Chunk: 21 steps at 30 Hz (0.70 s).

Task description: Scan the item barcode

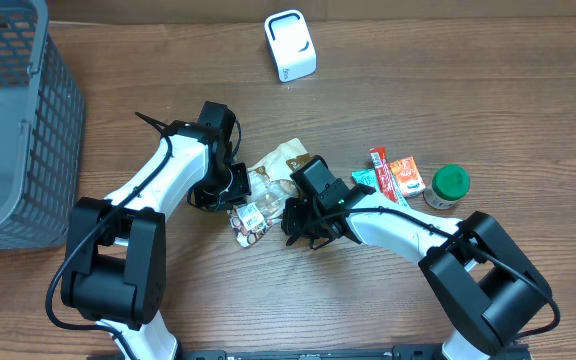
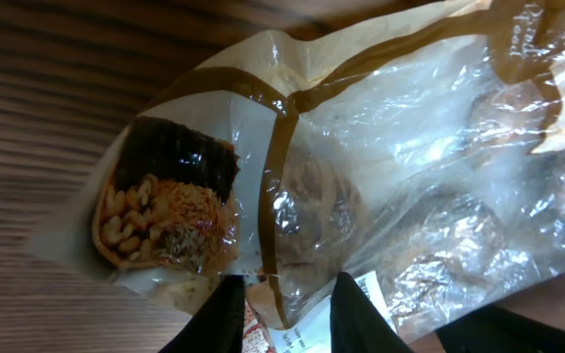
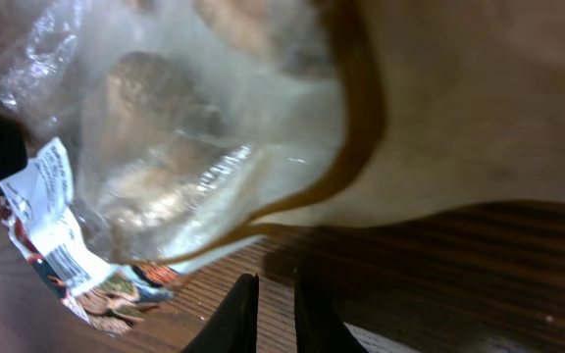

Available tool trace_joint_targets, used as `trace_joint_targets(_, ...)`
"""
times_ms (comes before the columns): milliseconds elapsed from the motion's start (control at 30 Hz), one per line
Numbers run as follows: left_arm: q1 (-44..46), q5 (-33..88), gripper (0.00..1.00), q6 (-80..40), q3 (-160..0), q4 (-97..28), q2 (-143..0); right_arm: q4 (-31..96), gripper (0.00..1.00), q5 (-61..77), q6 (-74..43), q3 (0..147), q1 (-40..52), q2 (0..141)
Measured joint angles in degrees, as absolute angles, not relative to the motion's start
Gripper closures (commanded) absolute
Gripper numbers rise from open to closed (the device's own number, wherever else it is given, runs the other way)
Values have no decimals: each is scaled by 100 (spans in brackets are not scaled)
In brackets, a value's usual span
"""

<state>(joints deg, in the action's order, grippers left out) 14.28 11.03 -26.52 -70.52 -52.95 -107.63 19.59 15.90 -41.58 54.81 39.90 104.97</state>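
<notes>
The item is a clear snack bag (image 1: 280, 165) with brown trim, lying mid-table. It fills the left wrist view (image 2: 381, 167) and the top of the right wrist view (image 3: 194, 147). A white label with a barcode (image 3: 59, 257) hangs at its lower edge. My left gripper (image 1: 233, 190) is at the bag's left side. In its wrist view the gripper (image 2: 289, 284) is part open at the bag's edge, brown seam and label between the fingers. My right gripper (image 1: 298, 215) is at the bag's lower right. Its fingers (image 3: 276, 284) are nearly together over bare wood, holding nothing. The white scanner (image 1: 290, 45) stands at the back.
A grey mesh basket (image 1: 8, 120) fills the far left. To the right lie red packets (image 1: 381, 168), an orange box (image 1: 406, 175) and a green-lidded jar (image 1: 449, 186). A small colourful packet (image 1: 251, 222) lies just under the bag.
</notes>
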Motion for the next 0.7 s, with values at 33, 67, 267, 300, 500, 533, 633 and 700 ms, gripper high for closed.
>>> trace_joint_targets(33,1428,1061,75,-2668,-7052,-5280,-10763,1957,85,1590,-4160,5481,3990,10497)
trace_joint_targets(67,1428,1028,72,-2679,-7052,-5266,-10763,1962,85,1592,-4154,5485,3990,10497)
trace_joint_targets(267,1428,878,61,-2707,-7279,-5435,-10763,2801,84,1634,-3712,5846,3955,10497)
trace_joint_targets(300,1428,864,56,-2703,-7424,-5511,-10763,2971,79,1629,-3573,5999,3944,10497)
trace_joint_targets(500,1426,801,43,-2711,-8558,-6208,-10746,3116,53,1557,-2655,6904,3909,10436)
trace_joint_targets(533,1428,784,41,-2714,-8667,-6357,-10728,3089,47,1468,-2443,7019,3905,10398)
trace_joint_targets(633,1428,722,39,-2759,-8702,-6694,-10704,3048,40,1234,-1883,7118,3903,10320)
trace_joint_targets(700,1428,650,37,-2825,-8613,-6785,-10704,3046,36,976,-1551,7122,3903,10309)
